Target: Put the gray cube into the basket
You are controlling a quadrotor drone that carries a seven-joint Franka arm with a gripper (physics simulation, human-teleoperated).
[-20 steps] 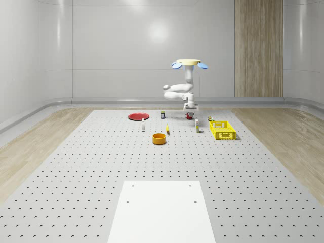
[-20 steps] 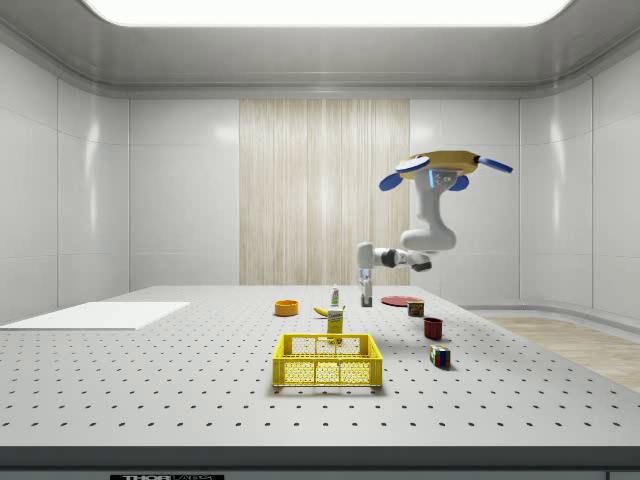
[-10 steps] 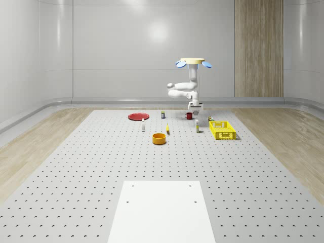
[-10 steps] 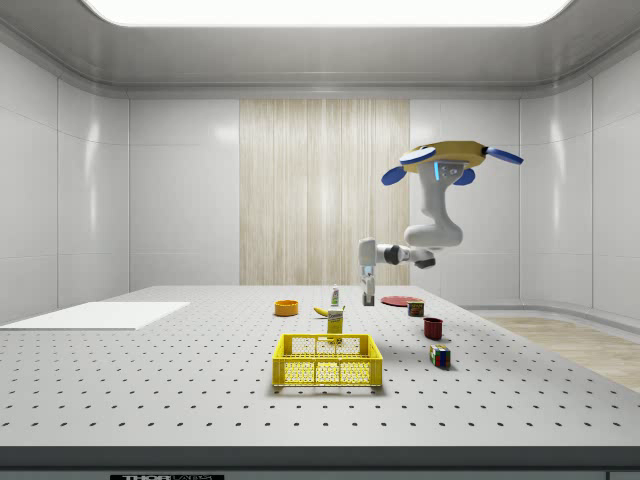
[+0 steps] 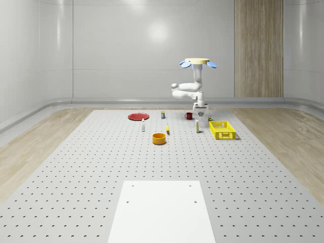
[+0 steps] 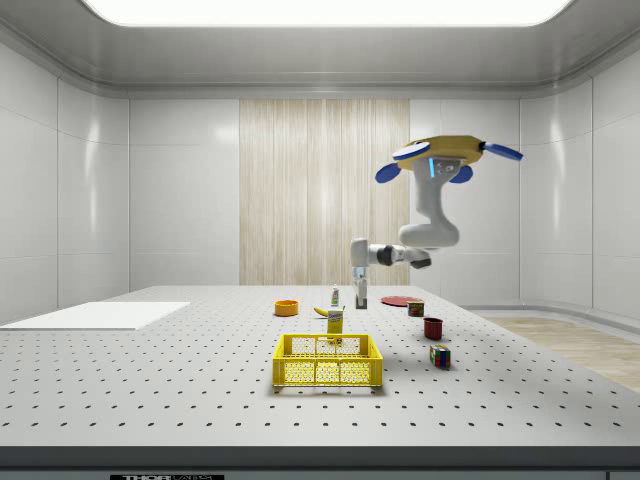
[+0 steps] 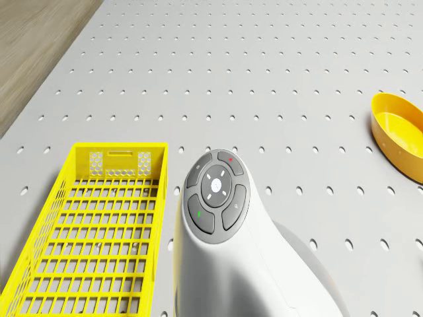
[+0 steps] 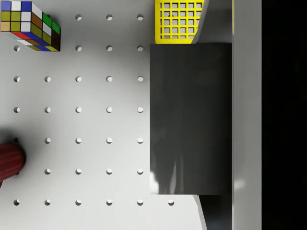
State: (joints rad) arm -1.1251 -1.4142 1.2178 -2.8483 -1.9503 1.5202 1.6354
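Note:
The gray cube (image 8: 190, 120) is a dark block held between the fingers (image 8: 247, 115). My gripper (image 5: 201, 114) is shut on it and hangs a little above the table, pointing down. The yellow mesh basket (image 5: 223, 130) stands on the table to the whole-scene view's right of the gripper and nearer the camera. In the side view the gripper (image 6: 361, 298) is behind the basket (image 6: 328, 361). A corner of the basket (image 8: 180, 21) shows just past the cube. The drone (image 5: 198, 62) hovers above, its arm bent down beside the basket (image 7: 86, 224).
A Rubik's cube (image 8: 29, 26) and a red mug (image 8: 9, 160) sit on the table near the gripper. An orange bowl (image 5: 159, 138), a red plate (image 5: 138, 116) and small bottles (image 5: 197, 126) stand to the whole-scene view's left. A white sheet (image 5: 161, 210) lies in front.
The drone, arm and held cube have moved to the whole-scene view's right, away from the red mug and closer to the basket. The objects on the table have not moved.

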